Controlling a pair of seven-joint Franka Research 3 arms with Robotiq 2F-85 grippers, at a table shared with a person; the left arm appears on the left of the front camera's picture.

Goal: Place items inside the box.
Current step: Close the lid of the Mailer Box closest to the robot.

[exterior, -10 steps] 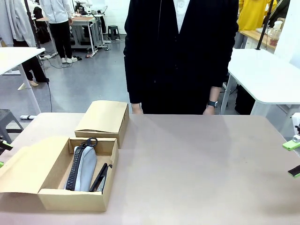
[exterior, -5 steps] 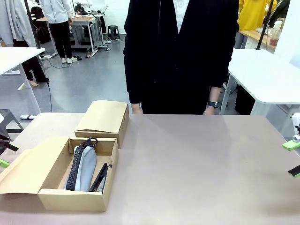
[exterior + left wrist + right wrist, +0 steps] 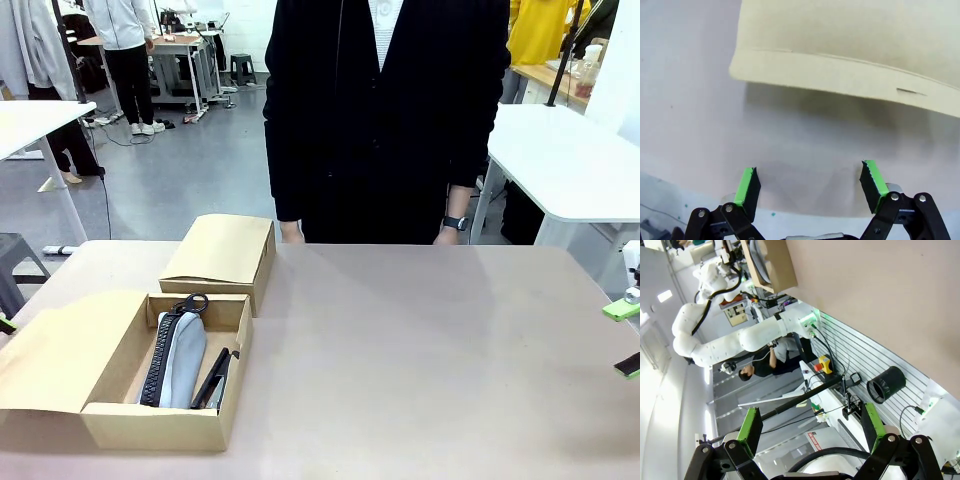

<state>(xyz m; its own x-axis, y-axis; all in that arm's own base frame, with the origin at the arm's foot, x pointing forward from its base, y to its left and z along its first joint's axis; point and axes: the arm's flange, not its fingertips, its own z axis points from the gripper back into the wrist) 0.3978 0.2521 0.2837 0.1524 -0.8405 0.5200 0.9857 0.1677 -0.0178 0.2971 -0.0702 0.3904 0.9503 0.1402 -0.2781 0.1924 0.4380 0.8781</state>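
The open cardboard box [image 3: 150,425] stands at the table's near left, its lid flap [image 3: 60,350] folded out to the left. Inside lie a grey zip pouch [image 3: 180,358] and, against the right wall, a small black stapler [image 3: 213,378]. My left gripper [image 3: 810,186] is open and empty, low over the table beside the box's flap [image 3: 850,45]. At the table's right edge my right gripper [image 3: 627,338] also stands open with nothing between its fingers [image 3: 751,430].
A second, closed cardboard box [image 3: 222,250] sits just behind the open one. A person in dark clothes stands at the far edge with both hands [image 3: 447,235] hanging behind the table. The table's middle and right [image 3: 430,350] are bare.
My left gripper has drawn back to the left, leaving just a green tip at the front view's edge. The right gripper, the box and the person have not moved.
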